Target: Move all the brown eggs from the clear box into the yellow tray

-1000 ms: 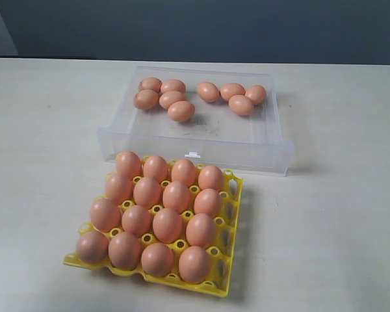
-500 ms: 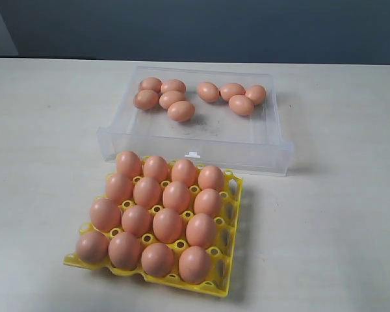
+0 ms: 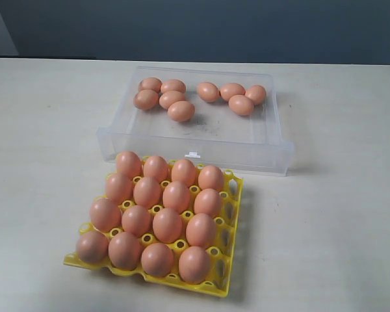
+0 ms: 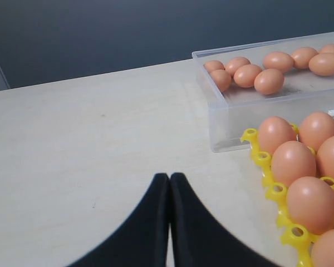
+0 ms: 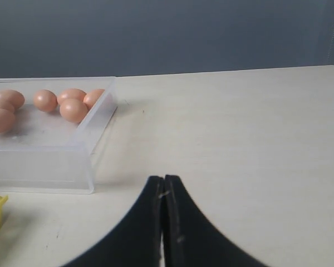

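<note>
Nine to go: brown eggs (image 3: 181,111) are lying in the clear box (image 3: 195,146), bunched along its far wall, five toward its left end and four toward its right end.
Already done: sixteen are standing upright in the yellow tray (image 3: 231,214), which is sitting just in front of the box's near wall. Only the cups on the tray side nearer the box's right end are showing empty.
Left gripper (image 4: 170,177): fingers are pressing flat together on nothing, hanging well off the box's near-left corner.
Right gripper (image 5: 163,179): same deal, closed tight and empty, hanging off the box's near-right corner.
Who's closer: I'm guessing the left arm for the five, the right arm for the four.
Egg axis: they're lying on their sides, long axes level and pointing every which way, so the fingers are going to need opening and lining up across the short way.
Room: eggs are touching within each bunch, so finger space is looking tight. The outer ones are looking easiest.
Surface: the pale table (image 3: 338,227) is looking flat and matte. The box floor is looking slick, so nudged eggs may go rolling.
</note>
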`<control>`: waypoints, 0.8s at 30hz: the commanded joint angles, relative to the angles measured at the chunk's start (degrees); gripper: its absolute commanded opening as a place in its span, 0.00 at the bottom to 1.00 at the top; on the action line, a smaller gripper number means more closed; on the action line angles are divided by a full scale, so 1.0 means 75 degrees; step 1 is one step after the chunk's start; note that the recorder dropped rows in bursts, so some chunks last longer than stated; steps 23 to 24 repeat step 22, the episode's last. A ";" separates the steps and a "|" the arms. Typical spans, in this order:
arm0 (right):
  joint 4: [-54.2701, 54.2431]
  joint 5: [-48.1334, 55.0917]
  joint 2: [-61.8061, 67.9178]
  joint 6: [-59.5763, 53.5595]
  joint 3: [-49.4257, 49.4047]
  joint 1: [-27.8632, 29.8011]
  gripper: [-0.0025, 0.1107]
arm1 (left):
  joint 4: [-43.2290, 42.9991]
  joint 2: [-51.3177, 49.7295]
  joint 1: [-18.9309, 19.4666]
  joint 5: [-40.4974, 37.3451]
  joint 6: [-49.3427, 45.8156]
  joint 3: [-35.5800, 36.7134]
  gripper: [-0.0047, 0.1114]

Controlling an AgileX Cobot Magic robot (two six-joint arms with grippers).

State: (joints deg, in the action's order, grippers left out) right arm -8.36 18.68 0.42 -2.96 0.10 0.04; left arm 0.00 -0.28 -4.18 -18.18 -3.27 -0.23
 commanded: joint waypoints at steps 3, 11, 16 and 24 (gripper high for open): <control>-0.0015 -0.0019 0.0019 -0.0010 -0.0013 0.0038 0.02 | 0.0000 0.0037 -0.0059 0.0065 0.0003 0.0030 0.04; -0.0015 -0.0019 0.0019 -0.0010 -0.0013 0.0038 0.02 | 0.0000 0.0037 -0.0059 0.0065 0.0003 0.0030 0.04; -0.0051 -0.0048 0.0019 -0.0010 -0.0013 0.0038 0.02 | 0.0000 0.0037 -0.0059 0.0065 0.0003 0.0030 0.04; -0.0162 -0.0048 0.0019 -0.0010 -0.0013 0.0038 0.02 | 0.0000 0.0037 -0.0059 0.0065 0.0003 0.0030 0.04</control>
